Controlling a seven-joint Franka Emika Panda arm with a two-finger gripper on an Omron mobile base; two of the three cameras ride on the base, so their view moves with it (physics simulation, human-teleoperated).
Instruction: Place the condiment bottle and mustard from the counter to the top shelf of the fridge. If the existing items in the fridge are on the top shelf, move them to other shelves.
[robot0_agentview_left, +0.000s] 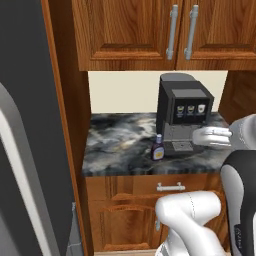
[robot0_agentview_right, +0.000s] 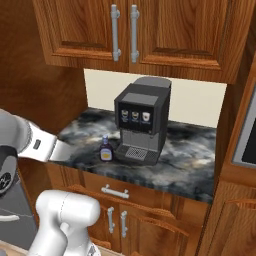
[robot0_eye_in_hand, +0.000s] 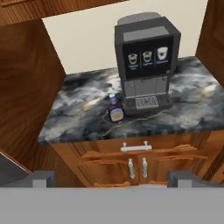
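dark grey boxy coffee machine (robot0_agentview_left: 183, 113) (robot0_agentview_right: 141, 120) (robot0_eye_in_hand: 146, 63): upright, three cup icons | brown wooden wall cabinets (robot0_agentview_left: 150, 32) (robot0_agentview_right: 135, 35): closed, grey handles

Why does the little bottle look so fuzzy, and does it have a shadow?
In the hand view the condiment bottle is small and soft-edged, so its label can't be read, and a faint dark patch sits beside it on the counter. In the left base view the bottle looks blurry too, beside the coffee machine. In the right base view the light is even, with no glare.
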